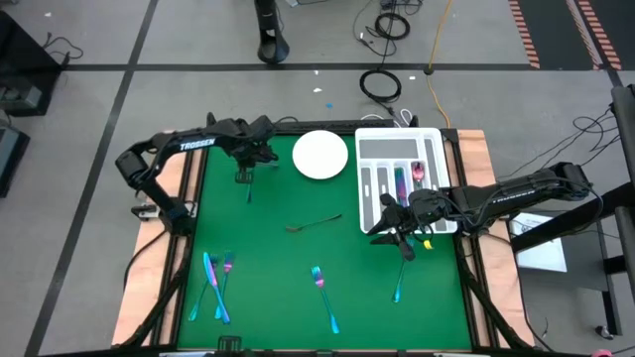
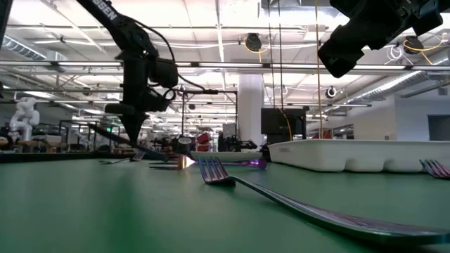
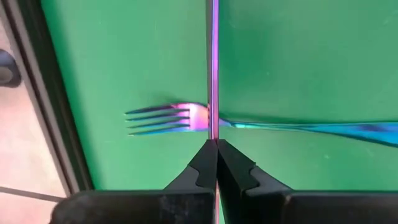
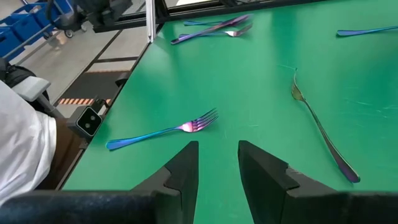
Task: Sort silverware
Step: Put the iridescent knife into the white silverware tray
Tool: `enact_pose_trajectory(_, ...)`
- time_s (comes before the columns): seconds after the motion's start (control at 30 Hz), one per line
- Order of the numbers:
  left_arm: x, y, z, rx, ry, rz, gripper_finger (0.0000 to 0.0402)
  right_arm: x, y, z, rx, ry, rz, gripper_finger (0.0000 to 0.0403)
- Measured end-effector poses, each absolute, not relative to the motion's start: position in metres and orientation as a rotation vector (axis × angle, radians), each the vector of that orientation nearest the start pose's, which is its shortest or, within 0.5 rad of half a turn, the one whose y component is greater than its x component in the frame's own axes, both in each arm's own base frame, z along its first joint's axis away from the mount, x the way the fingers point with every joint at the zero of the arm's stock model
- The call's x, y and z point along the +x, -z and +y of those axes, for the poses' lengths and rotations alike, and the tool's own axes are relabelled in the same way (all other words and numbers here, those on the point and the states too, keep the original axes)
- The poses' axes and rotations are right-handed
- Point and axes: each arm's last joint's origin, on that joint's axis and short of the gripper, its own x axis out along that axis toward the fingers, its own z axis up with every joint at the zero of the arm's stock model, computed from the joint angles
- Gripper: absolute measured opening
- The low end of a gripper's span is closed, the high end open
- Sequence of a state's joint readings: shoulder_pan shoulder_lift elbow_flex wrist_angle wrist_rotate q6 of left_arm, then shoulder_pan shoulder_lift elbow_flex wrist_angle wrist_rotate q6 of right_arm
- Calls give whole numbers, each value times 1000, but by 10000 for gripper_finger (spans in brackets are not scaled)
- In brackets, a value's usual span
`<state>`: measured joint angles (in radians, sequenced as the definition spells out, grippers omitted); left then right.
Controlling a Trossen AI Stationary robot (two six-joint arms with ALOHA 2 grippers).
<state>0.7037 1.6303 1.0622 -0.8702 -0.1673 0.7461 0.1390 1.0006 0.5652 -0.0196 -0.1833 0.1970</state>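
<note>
My left gripper (image 1: 245, 177) hangs over the far left part of the green mat, pointing down, shut on a slim iridescent piece of silverware (image 3: 213, 62) seen edge-on. Under it a fork (image 3: 165, 118) lies flat on the mat, close to the mat's edge. My right gripper (image 4: 217, 146) stands open with nothing between its fingers, above the mat by the near side of the white slotted tray (image 1: 437, 134). More silverware lies flat on the mat: one piece in the middle (image 1: 316, 222), a group at the near left (image 1: 213, 288), a fork (image 1: 324, 296) and one piece (image 1: 399, 283) near the front. My left gripper pinches the slim piece between its two fingertips partway along. The fingers come from above, pointing down. The piece slants out to both sides of them and crosses over the lying fork. Its lower end is outside the wrist view, so whether it is clear of the mat does not show.
A round white plate (image 1: 319, 156) sits at the far middle of the mat, left of the tray. The tray holds a few coloured pieces (image 1: 401, 183) in its slots. A black frame borders the mat, with wooden board beyond it (image 1: 149, 268).
</note>
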Motion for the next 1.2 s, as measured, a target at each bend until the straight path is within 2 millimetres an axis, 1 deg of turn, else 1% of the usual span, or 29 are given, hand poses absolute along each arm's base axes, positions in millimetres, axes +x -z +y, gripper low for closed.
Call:
enact_pose_trajectory(0.13, 217, -193, 186, 199, -146, 1563, 1, 209, -234, 33, 193, -231, 482, 104)
enact_pose_trajectory(0.33, 222, -194, 190, 224, -179, 1513, 1, 212, -232, 28, 149, -25, 468, 104)
enact_pose_trajectory(0.4, 224, -194, 192, 223, -207, 1485, 1, 214, -229, 27, 130, 13, 478, 104)
enact_pose_trajectory(0.5, 225, -188, 192, 217, -237, 1445, 1, 220, -223, 25, 112, 22, 498, 104)
enact_pose_trajectory(0.63, 223, -181, 191, 208, -242, 1441, 0, 232, -214, 22, 104, 35, 495, 104)
enact_pose_trajectory(0.73, 220, -182, 190, 208, -257, 1472, 0, 242, -207, 18, 85, 50, 485, 104)
enact_pose_trajectory(0.83, 213, -189, 189, 207, -277, 1510, 0, 250, -199, 13, 80, 61, 497, 104)
enact_pose_trajectory(0.9, 208, -190, 190, 199, -288, 1540, 2, 253, -192, 10, 88, 42, 519, 104)
enact_pose_trajectory(1.0, 205, -190, 193, 152, -345, 1542, 18, 257, -187, 6, 111, 2, 532, 104)
enact_pose_trajectory(1.1, 203, -185, 195, 91, -376, 1557, 46, 259, -183, 4, 122, -12, 545, 104)
enact_pose_trajectory(1.2, 199, -181, 200, -10, -411, 1550, 78, 260, -182, 4, 122, -13, 545, 104)
